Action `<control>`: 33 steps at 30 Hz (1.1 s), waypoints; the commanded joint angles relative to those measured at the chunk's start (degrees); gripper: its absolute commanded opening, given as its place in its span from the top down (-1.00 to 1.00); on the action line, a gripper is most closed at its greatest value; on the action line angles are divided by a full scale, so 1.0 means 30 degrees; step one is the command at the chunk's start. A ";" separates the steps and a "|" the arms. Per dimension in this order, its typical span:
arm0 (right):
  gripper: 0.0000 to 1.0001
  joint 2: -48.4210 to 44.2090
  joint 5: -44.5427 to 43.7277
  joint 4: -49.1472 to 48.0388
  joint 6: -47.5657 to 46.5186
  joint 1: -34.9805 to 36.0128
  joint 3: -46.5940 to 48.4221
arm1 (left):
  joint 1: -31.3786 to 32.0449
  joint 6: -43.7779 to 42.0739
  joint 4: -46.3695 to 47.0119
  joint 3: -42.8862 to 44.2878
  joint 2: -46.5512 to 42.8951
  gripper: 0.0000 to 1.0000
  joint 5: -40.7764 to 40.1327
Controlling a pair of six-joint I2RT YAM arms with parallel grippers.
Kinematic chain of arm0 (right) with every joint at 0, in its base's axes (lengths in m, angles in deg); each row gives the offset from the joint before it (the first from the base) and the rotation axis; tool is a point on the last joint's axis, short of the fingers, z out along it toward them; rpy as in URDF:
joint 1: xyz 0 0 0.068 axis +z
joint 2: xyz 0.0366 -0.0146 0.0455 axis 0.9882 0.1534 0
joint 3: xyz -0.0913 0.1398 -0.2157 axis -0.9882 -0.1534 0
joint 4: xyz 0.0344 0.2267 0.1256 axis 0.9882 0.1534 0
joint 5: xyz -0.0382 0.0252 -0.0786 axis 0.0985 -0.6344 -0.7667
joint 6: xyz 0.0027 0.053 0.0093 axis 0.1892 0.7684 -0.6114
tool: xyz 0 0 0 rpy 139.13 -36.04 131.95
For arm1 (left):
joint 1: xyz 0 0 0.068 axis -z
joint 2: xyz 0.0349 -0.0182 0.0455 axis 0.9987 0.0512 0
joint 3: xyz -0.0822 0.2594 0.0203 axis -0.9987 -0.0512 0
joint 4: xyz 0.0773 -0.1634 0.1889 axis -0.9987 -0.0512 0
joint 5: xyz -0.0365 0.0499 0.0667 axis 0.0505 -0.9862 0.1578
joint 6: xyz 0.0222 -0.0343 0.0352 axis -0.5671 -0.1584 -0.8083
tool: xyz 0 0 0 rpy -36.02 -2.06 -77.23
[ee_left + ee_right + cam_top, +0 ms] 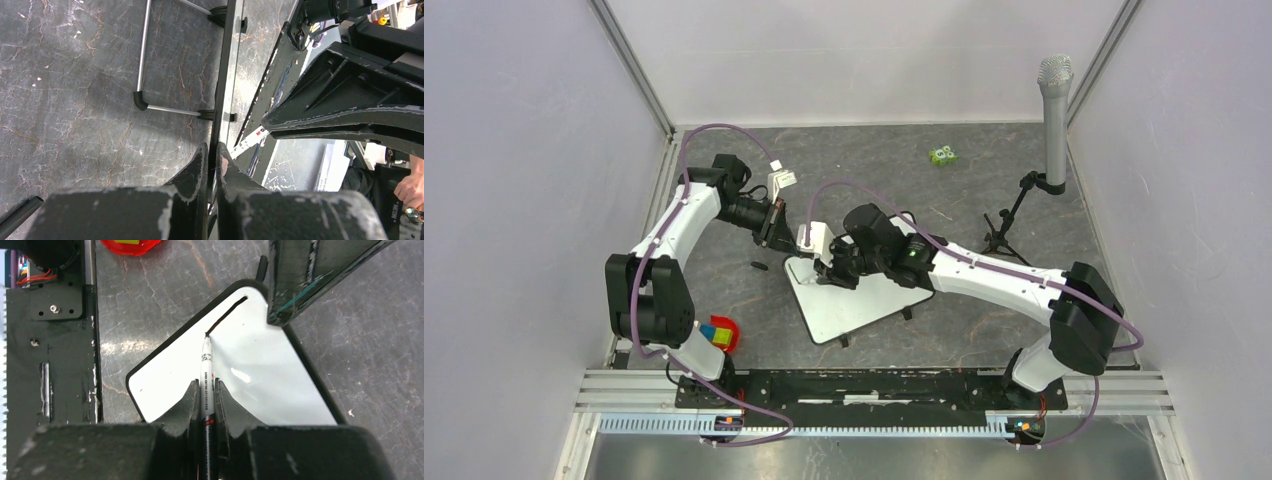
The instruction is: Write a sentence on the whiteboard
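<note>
Bearing one black stroke (227,315) at the marker (207,370) tip, the whiteboard (260,385) gleams white.

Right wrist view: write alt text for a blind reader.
The right end effector grips a marker whose tip sits on the whiteboard at the end of one black stroke. Dark marbled table shows around the board.

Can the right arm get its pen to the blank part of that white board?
Probably yes: the right gripper has the marker tip on the whiteboard, and bare board lies beside it. The left gripper only holds the edge near one corner.
</note>
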 commanded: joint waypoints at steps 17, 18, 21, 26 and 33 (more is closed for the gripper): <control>1.00 -0.1027 -0.0484 0.0291 -0.0944 0.0182 -0.0482 | 0.0200 -0.0389 -0.0179 0.0127 -0.0161 0.95 0.0068; 1.00 -0.1167 -0.0518 0.0364 -0.1066 0.0178 -0.0583 | 0.0199 -0.0383 -0.0178 0.0100 -0.0193 0.95 0.0032; 1.00 -0.1474 -0.0741 0.0534 -0.1275 0.0123 -0.0868 | 0.0220 -0.0426 -0.0178 0.0040 -0.0257 0.95 -0.0027; 1.00 -0.1690 -0.0907 0.0897 -0.1603 0.0017 -0.1205 | 0.0227 -0.0477 -0.0178 -0.0017 -0.0215 0.95 -0.0013; 1.00 -0.2092 -0.0334 0.1065 -0.1500 -0.0012 -0.0763 | 0.0286 -0.0536 -0.0178 -0.0041 -0.0209 0.96 -0.0013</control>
